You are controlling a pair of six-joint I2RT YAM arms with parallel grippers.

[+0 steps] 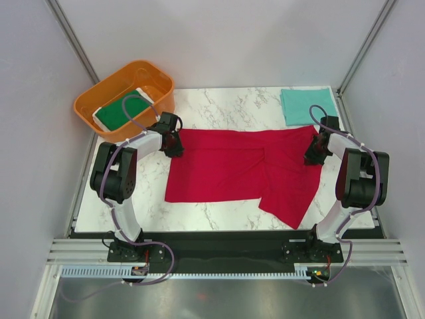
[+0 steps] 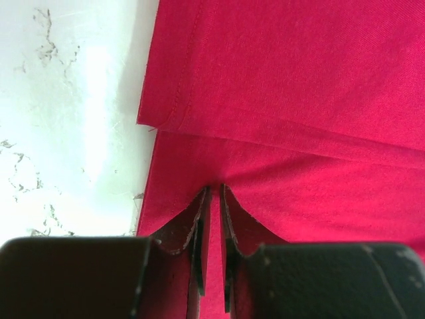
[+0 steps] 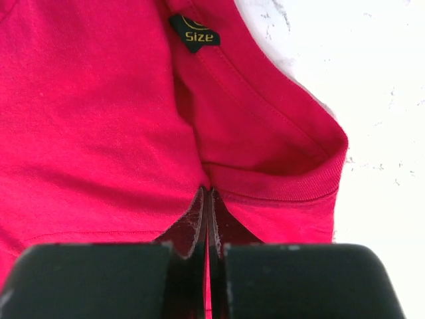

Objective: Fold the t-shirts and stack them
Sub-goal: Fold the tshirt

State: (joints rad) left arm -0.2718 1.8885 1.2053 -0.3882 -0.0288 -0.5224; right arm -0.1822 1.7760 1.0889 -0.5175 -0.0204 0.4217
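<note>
My left claw (image 2: 214, 189) pinches the red shirt (image 2: 299, 80) at its far left edge; my right claw (image 3: 209, 191) pinches the collar (image 3: 279, 185).

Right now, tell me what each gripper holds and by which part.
Both hold the red t-shirt. The left gripper pinches its far corner by the hem. The right gripper pinches the collar near the size label.

Laboratory robot test cell: plain white panels (image 1: 219, 40) on metal posts (image 1: 73, 40) enclose the marble-patterned table (image 1: 226, 103), with left arm (image 1: 116, 173) and right arm (image 1: 358, 176) bolted to an aluminium rail (image 1: 219, 252) at its near edge.
</note>
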